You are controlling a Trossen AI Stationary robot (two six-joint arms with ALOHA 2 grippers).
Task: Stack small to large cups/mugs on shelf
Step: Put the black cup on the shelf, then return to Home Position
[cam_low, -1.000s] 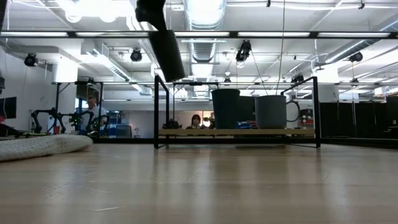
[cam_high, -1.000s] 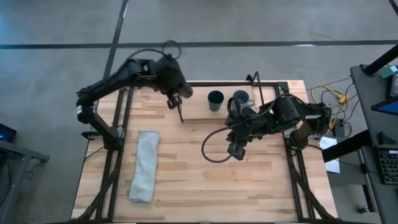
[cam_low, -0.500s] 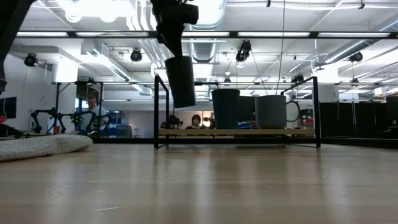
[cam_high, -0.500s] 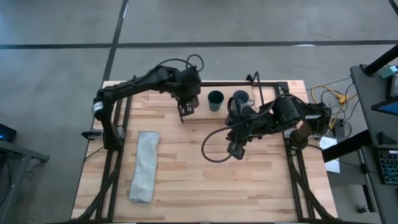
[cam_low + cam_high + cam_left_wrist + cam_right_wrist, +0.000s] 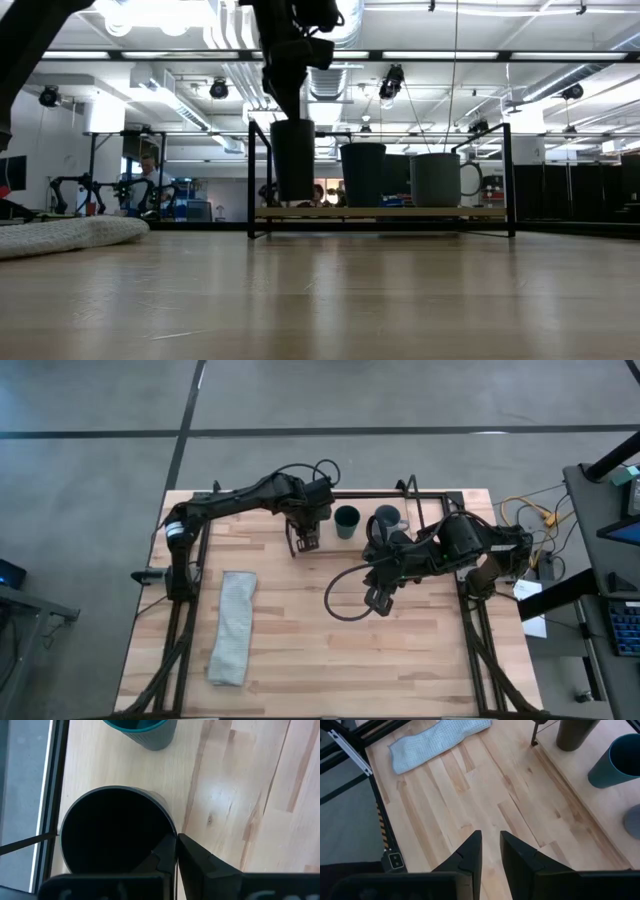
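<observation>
My left gripper (image 5: pixel 305 530) is shut on the tall black tumbler (image 5: pixel 293 160), upright over the left end of the shelf (image 5: pixel 400 212), a black rod rack with a pale board (image 5: pixel 325 543). Whether the tumbler's base touches the board does not show. The dark teal cup (image 5: pixel 347 520) and the grey-blue mug (image 5: pixel 388 517) stand on the board to its right, bases down. My right gripper (image 5: pixel 378 600) hovers over the table's middle, fingers slightly apart (image 5: pixel 490 852), touching nothing. My left gripper pinches the tumbler's rim (image 5: pixel 174 836), on the side away from the rack's left rod. One finger (image 5: pixel 161 856) is inside the mouth and one finger (image 5: pixel 202 865) outside. The fingers come from above, pointing down. The tumbler hangs upright below them.
A pale folded towel (image 5: pixel 232 625) lies on the table's left near part. A black cable loop (image 5: pixel 345 598) hangs by the right arm. The rack's thin uprights (image 5: pixel 250 180) stand close beside the tumbler. Bare wood (image 5: pixel 470 795) lies in front of the shelf.
My left gripper has moved toward the table's right and down onto the shelf's left end, carrying the tumbler. The tumbler, tilted and high a second ago, now hangs upright at the board's level beside the teal cup.
</observation>
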